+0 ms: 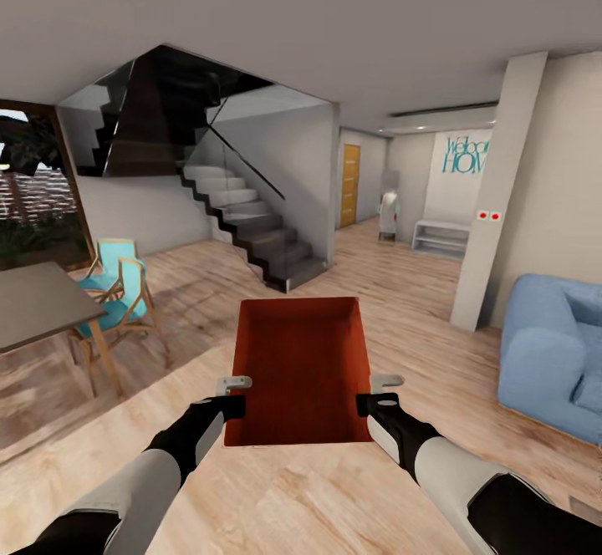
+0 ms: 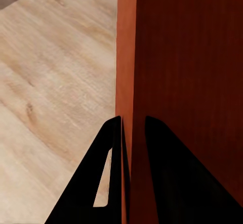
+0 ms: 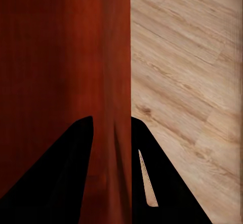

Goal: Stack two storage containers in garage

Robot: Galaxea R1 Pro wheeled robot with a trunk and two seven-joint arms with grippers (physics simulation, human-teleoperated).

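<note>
**One container held over the living-room planks**

One orange-red storage container (image 1: 303, 367) is carried in front of the robot, open top upward, above the light wood-plank floor (image 1: 276, 496). It is gripped on both long sides. The left gripper (image 1: 236, 398) is closed on the left wall: in the left wrist view its dark fingers (image 2: 98, 183) are seen one on each face of the thin wall (image 2: 125, 57). The right gripper (image 1: 372, 396) is likewise clamped on the right wall, as shown in the right wrist view (image 3: 114, 171).

A dark staircase (image 1: 259, 237) is noted at 12 o'clock beyond the bin. A grey table (image 1: 38, 300) and turquoise chairs (image 1: 117, 287) are recorded at 10 o'clock. A blue sofa (image 1: 548, 354) lies at 3 o'clock, beside a pale pillar (image 1: 502, 196).
</note>
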